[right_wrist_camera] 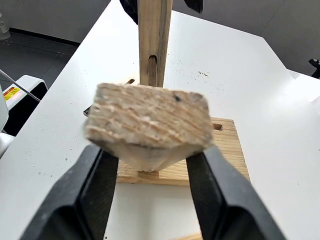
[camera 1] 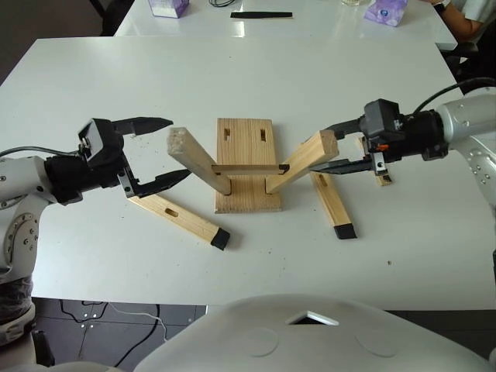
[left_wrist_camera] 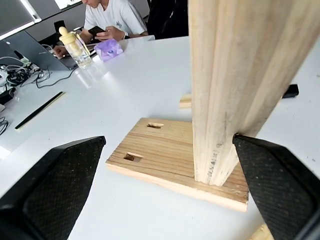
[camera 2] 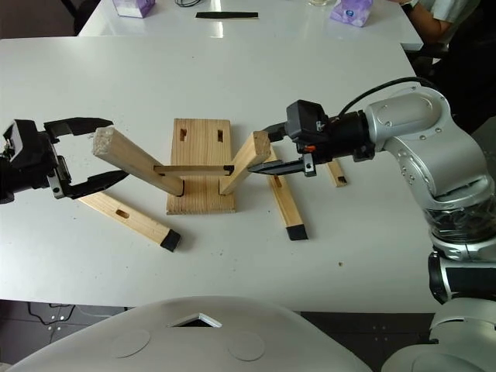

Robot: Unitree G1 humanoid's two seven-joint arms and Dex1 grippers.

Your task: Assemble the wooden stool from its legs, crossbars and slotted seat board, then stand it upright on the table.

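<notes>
Pinching right leg (camera 1: 304, 163), left jaws spread

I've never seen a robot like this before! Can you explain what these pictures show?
This is a person-shaped robot with two arms, each ending in a gripper: a claw of two black fingers. The two wide pictures come from cameras in its head, looking down at a white table. The other two come from a camera on each wrist. On the table lies a seat board with two legs standing in it, leaning apart, joined by a crossbar. The right gripper is shut on the top of the right leg. The left gripper is open around the top of the left leg. Two loose legs with black feet lie nearby.
</notes>
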